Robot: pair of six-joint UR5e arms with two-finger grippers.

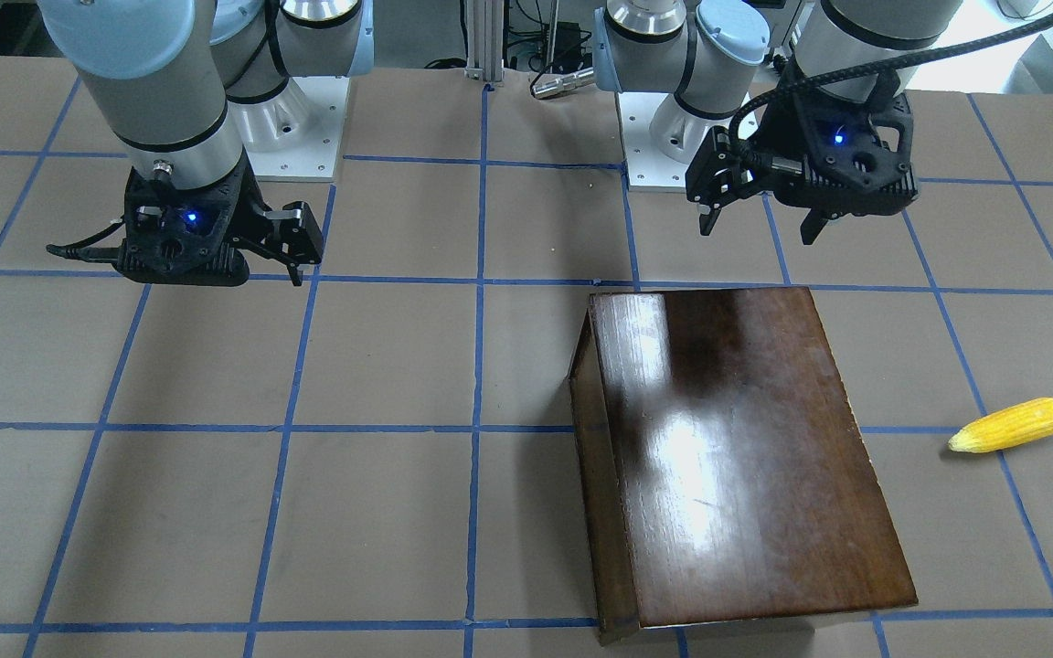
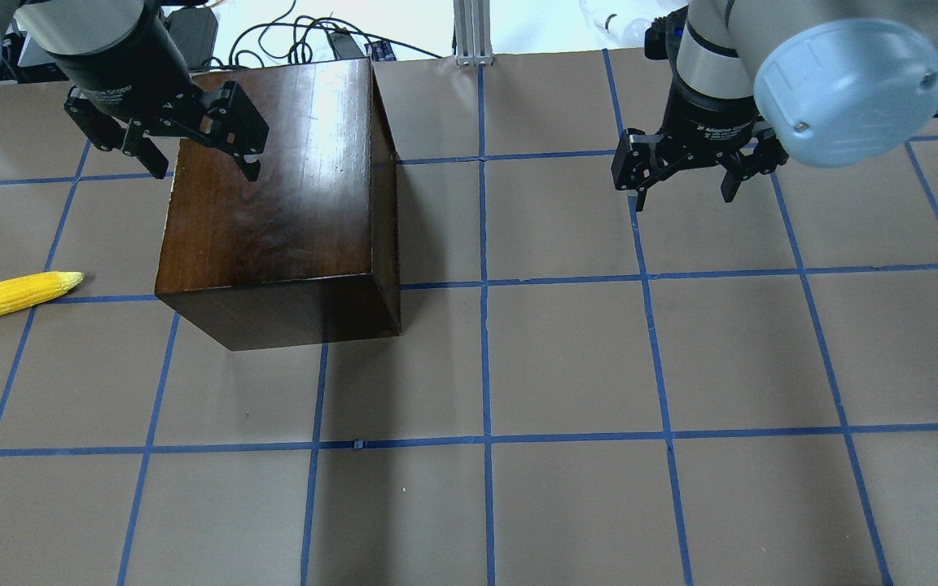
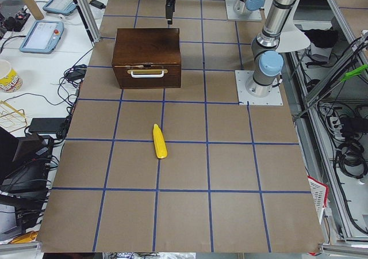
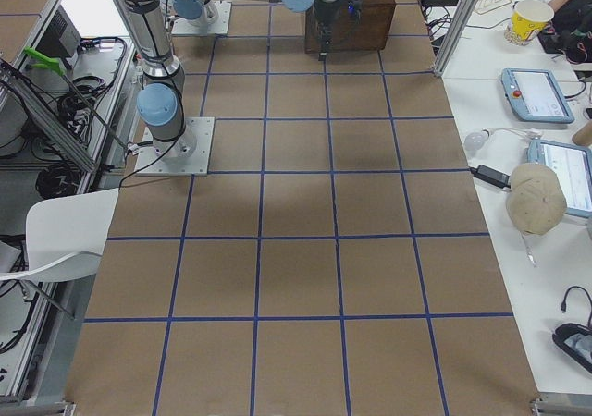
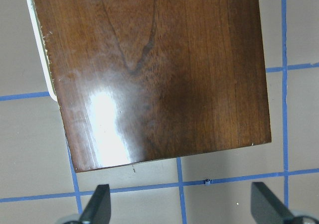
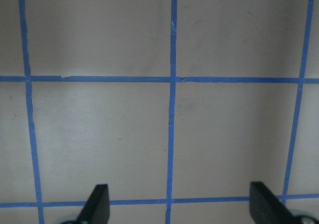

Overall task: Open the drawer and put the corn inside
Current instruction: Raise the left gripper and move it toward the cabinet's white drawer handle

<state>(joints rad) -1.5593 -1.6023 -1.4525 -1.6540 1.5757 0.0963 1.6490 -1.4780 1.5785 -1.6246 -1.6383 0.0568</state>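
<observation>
The glossy dark-brown wooden box [image 2: 273,187] stands on the table's left half; it also shows in the front-facing view [image 1: 737,448]. Its drawer [image 3: 148,77] is shut, and its front panel carries a white handle [image 3: 148,72]. The yellow corn [image 2: 19,295] lies on the table left of the box, facing the drawer front; it shows in the front-facing view [image 1: 1009,425] and in the exterior left view [image 3: 160,141]. My left gripper [image 2: 202,167] is open and empty, hovering over the box's edge [image 5: 154,69]. My right gripper [image 2: 683,195] is open and empty over bare table.
The table [image 2: 567,366] is brown paper with a grid of blue tape lines. The two arm bases [image 1: 293,137] stand on white plates at the robot's side. Side benches hold tablets, a cup and cables [image 3: 40,34] beyond the table edge.
</observation>
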